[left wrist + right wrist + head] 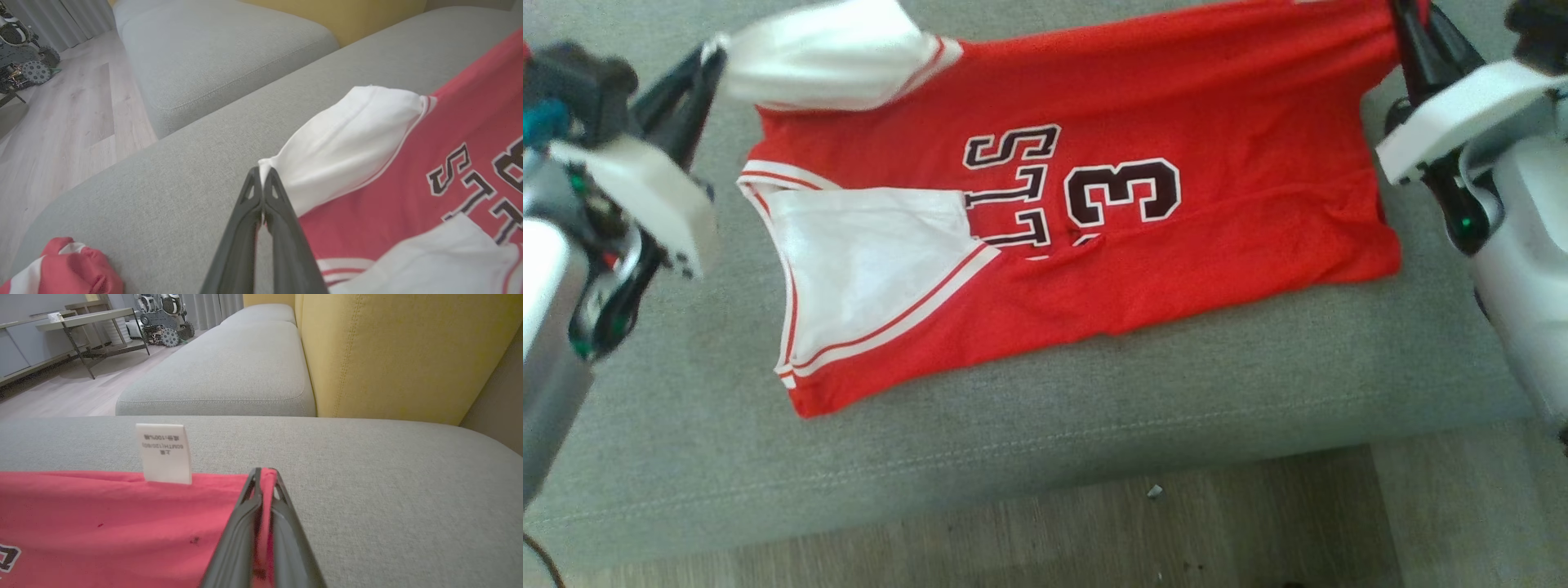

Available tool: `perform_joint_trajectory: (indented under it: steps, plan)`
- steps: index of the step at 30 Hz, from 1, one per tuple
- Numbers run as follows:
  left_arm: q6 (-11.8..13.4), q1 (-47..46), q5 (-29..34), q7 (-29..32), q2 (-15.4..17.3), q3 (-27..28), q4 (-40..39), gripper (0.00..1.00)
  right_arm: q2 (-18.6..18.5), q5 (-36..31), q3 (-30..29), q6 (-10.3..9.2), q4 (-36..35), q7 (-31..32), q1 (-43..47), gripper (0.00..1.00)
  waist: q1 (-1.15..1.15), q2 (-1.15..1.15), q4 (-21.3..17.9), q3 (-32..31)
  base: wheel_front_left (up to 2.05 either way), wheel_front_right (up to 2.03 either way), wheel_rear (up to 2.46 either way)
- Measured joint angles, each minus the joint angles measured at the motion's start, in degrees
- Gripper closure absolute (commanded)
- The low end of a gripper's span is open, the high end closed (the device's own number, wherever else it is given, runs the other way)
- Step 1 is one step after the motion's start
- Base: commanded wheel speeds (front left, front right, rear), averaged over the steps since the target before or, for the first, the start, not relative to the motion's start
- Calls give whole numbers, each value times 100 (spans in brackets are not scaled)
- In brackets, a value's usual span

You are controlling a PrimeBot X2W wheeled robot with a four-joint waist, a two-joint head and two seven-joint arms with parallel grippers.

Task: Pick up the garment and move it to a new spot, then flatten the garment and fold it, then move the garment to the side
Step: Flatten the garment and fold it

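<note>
The garment [1094, 237] is a red basketball jersey with white sleeves and dark lettering, spread across a grey sofa cushion [1013, 408]. My left gripper [712, 55] is shut on the white sleeve at the upper left; in the left wrist view the left gripper [261, 173] pinches the tip of the white cloth [347, 134]. At the upper right, my right gripper [1401, 12] is shut on the red hem corner. The right gripper [264, 473] clamps the garment [102, 531] edge beside a white care label [164, 453].
The cushion's front edge [1029, 490] drops to a wooden floor [1176, 539]. A yellow backrest [408, 351] and another grey cushion [229, 371] lie beyond. A crumpled red and white cloth [65, 269] lies on the cushion. A table [90, 322] and a wheeled machine [163, 314] stand far off.
</note>
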Motion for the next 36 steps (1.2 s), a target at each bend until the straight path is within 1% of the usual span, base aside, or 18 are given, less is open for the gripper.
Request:
perform_joint_trajectory:
  steps: [2, 8, 13, 17, 20, 22, 26, 27, 29, 30, 31, 32, 33, 34, 35, 36]
  plan:
    - [98, 273, -59, 109, 179, -7, -383, 100, -79, 89, 3, 0, -56, 4, 106, 100, 0, 0, 29, -60, 0, 0, 0]
    - [244, 1063, -225, 517, 736, -77, -1496, 100, -277, 224, 18, 0, -249, 85, 424, 100, 0, 0, 147, -214, 0, 0, 0]
    - [290, 1670, -417, 844, 1137, -203, -2235, 100, -446, 314, 107, 0, -512, 285, 681, 100, 0, 0, 226, -319, 0, 0, 0]
    - [291, 2045, -608, 1020, 1382, -249, -2631, 100, -581, 428, 207, 0, -792, 558, 906, 100, 0, 0, 269, -393, 0, 0, 0]
    - [282, 2217, -735, 1161, 1501, -325, -2838, 100, -713, 492, 275, 0, -1007, 821, 1086, 100, 0, 0, 286, -439, 0, 0, 0]
    - [221, 2303, -791, 1233, 1553, -402, -2932, 100, -802, 538, 318, 0, -1166, 1024, 1208, 100, 0, 0, 291, -467, 0, 0, 0]
    - [137, 2412, -866, 1325, 1573, -520, -3065, 100, -973, 712, 367, 0, -1519, 1383, 1439, 100, 0, 0, 269, -530, 0, 0, 0]
    - [132, 2469, -887, 1354, 1574, -580, -3106, 100, -1062, 790, 398, 0, -1717, 1591, 1534, 100, 0, 0, 241, -562, 0, 0, 0]
    - [86, 2502, -905, 1392, 1574, -628, -3112, 100, -1137, 853, 412, 0, -1895, 1841, 1626, 100, 0, 0, 210, -595, 0, 0, 0]
    - [83, 2511, -905, 1393, 1573, -654, -3115, 100, -1177, 884, 421, 0, -1986, 1976, 1685, 71, 0, 0, 194, -614, 0, 0, 0]
    - [80, 2529, -906, 1412, 1574, -669, -3115, 100, -1199, 981, 392, 0, -2041, 2123, 1750, 9, 0, 0, 179, -634, 0, 0, 0]
    - [81, 2552, -924, 1447, 1573, -693, -3112, 100, -1226, 1080, 366, 0, -2089, 2275, 1822, 0, 0, 0, 165, -657, 0, 0, 0]
    - [81, 2552, -924, 1447, 1573, -693, -3112, 85, -1226, 1080, 366, 0, -2089, 2275, 1822, 0, 0, 0, 165, -657, 0, 0, 0]
    - [83, 2588, -971, 1474, 1574, -717, -3107, 56, -1259, 1129, 331, 0, -2148, 2379, 1898, 0, 0, 0, 151, -679, 0, 0, 0]
    - [88, 2624, -998, 1500, 1574, -740, -3101, 8, -1289, 1158, 286, 0, -2219, 2458, 1970, 0, 0, 0, 136, -701, 0, 0, 0]
    - [90, 2664, -998, 1508, 1574, -747, -3101, 0, -1326, 1159, 233, 0, -2299, 2506, 2032, 0, 0, 0, 122, -721, 0, 0, 0]
